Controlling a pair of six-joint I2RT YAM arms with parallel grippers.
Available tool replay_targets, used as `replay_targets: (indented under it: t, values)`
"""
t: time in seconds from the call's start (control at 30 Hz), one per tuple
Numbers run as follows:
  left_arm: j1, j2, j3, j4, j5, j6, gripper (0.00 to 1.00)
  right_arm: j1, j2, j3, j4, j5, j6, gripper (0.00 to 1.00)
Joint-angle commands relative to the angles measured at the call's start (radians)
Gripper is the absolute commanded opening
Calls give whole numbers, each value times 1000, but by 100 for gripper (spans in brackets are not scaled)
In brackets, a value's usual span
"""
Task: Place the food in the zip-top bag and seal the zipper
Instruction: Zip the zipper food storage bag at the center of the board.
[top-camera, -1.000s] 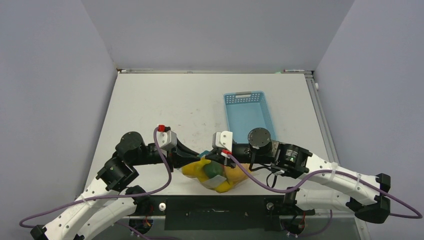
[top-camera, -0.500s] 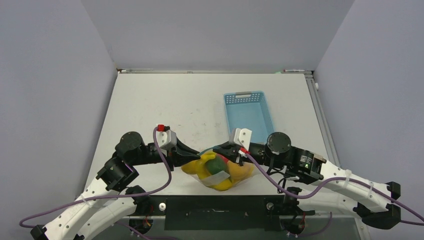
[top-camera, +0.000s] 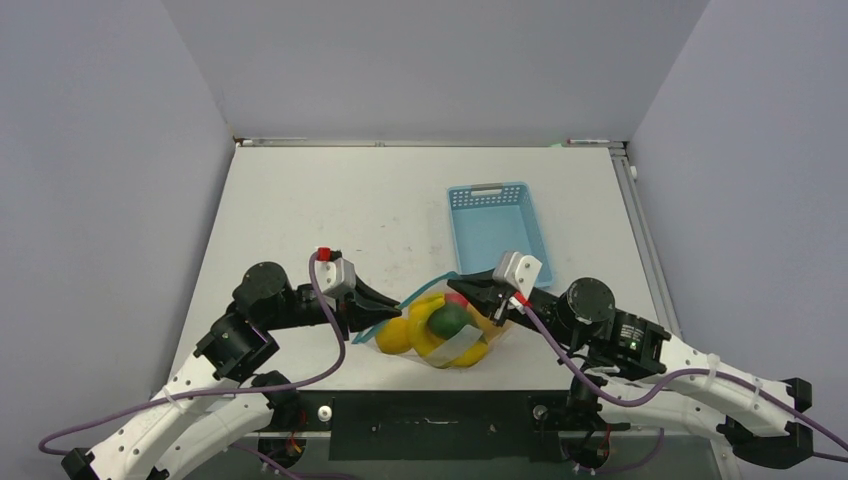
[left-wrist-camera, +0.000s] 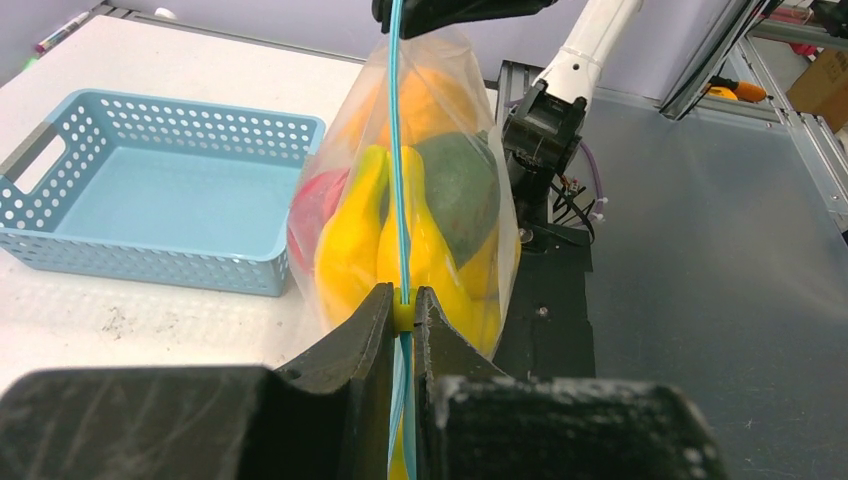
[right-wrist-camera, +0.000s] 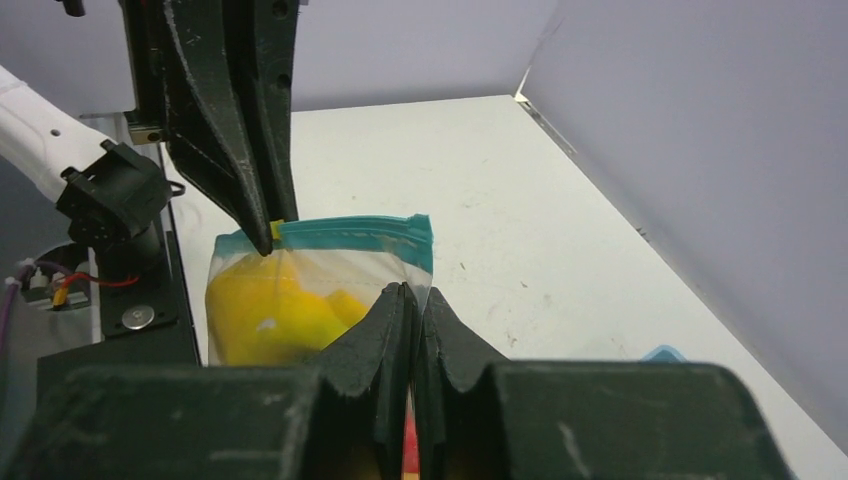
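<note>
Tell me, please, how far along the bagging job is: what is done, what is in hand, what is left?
Done: the food is inside the zip-top bag. In hand: the left gripper is shut on the yellow slider partway along the zipper and the right gripper on the bag by one end of the zipper, which runs taut as one thin line. Left: probably only finishing the seal and letting go.

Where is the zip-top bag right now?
In the top view, the zip-top bag is mid-table at the near edge, held between the left claw and the right claw, just before the blue basket.
</note>
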Motion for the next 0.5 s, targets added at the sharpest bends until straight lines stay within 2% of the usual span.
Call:
replay_targets:
  t: [0.0,0.3,0.47]
  values:
    - [-1,-5,22,-49,7,7,0,-6,-83,-4,210,207,-7,5]
    - [-1,-2,22,-50,7,7,0,-6,-143,-58,271,339,-1,5]
    - [0,1,22,-49,8,7,0,-6,-125,-54,250,321,2,5]
